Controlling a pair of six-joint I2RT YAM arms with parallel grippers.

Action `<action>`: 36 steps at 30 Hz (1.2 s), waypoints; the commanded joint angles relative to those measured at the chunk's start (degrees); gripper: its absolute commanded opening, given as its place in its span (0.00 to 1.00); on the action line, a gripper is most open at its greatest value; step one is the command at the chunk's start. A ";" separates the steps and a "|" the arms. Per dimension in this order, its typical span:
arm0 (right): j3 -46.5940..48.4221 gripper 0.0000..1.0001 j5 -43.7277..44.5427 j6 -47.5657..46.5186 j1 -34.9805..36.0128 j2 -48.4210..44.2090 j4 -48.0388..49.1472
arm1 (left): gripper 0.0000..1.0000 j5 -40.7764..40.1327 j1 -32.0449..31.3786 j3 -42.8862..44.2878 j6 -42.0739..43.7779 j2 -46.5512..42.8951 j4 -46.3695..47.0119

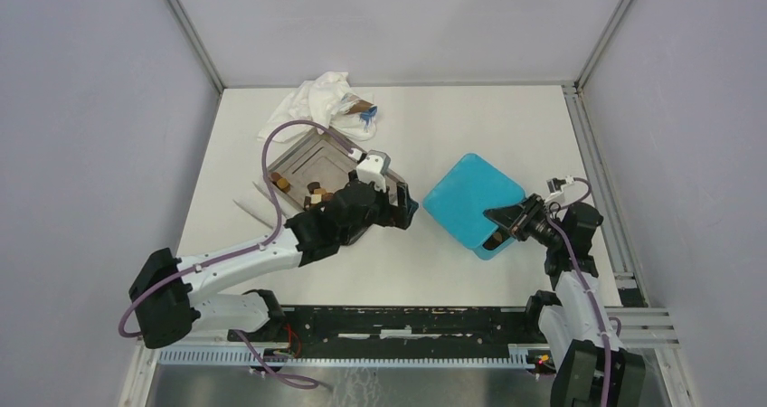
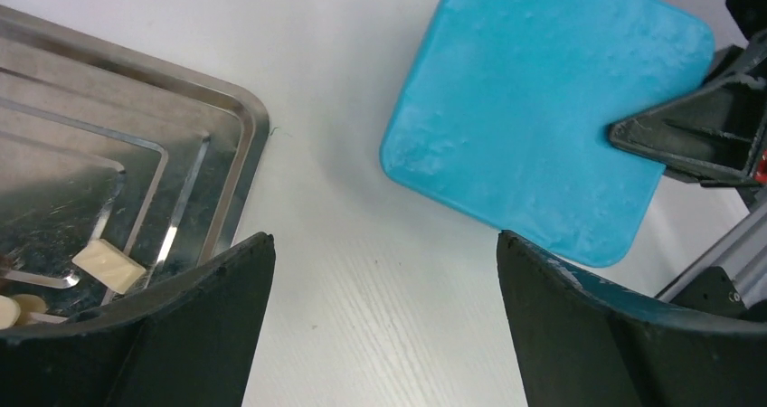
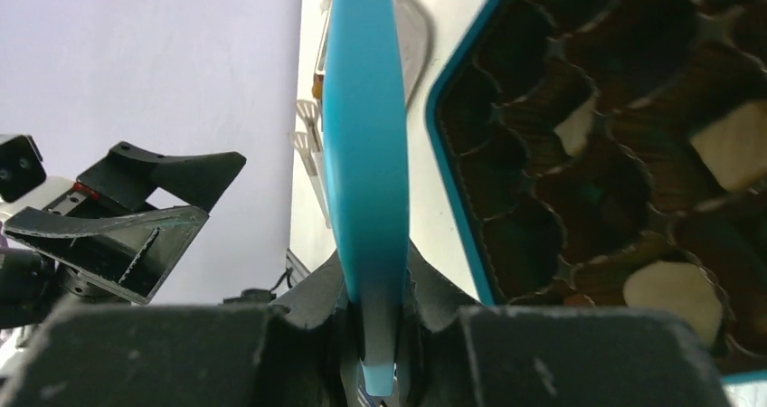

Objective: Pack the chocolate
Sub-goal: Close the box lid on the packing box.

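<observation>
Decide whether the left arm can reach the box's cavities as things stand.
Probably not directly: the teal lid, held up by the right pincer, stands between the open left pincer and the cavities.

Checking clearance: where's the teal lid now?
Top view, right half: teal lid clamped in the right gripper, tilted over the open box, right of the metal tray.

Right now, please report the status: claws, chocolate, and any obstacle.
Left claw open, empty, beside tray. Right claw shut on teal lid, held up on edge. Chocolate in tray, some in box. Teal lid screens box from left claw.
</observation>
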 commanded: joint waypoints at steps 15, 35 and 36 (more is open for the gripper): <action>-1.89 0.02 6.72 4.22 -5.36 1.50 4.45 | 0.99 14.96 7.54 6.38 -8.53 14.83 12.13; 0.46 0.10 3.95 -1.97 -9.24 2.82 -2.58 | 0.82 19.21 10.44 17.97 -6.11 30.22 10.75; 0.66 0.10 3.86 -2.24 -9.39 2.97 -2.92 | 0.81 19.49 10.53 18.70 -6.18 31.61 10.62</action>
